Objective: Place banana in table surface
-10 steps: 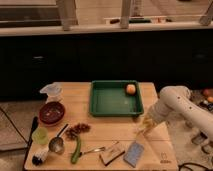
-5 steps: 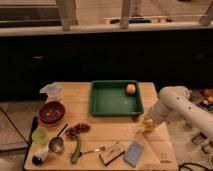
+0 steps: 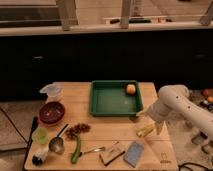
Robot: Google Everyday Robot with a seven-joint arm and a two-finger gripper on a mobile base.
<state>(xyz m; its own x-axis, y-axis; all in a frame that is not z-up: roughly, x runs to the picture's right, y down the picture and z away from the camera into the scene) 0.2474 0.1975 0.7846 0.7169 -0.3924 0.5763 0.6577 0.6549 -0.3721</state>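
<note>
The banana [image 3: 145,131] is small and pale yellow. It lies low at the right side of the light-brown wooden table surface [image 3: 107,127], just in front of the green tray's right corner. My gripper [image 3: 153,123] at the end of the white arm [image 3: 175,102] hangs right over the banana's right end, not touching it. The banana rests fully on the wood.
A green tray [image 3: 114,99] holds a round orange fruit [image 3: 131,89]. On the left stand a red bowl [image 3: 52,112], a clear cup [image 3: 52,92], a green cup [image 3: 40,135], a spoon [image 3: 57,144], a long green vegetable [image 3: 76,150] and dark grapes [image 3: 77,130]. A blue packet [image 3: 133,153] lies at the front.
The gripper has opened wider and the banana has come down onto the tabletop. Nothing else has moved.
</note>
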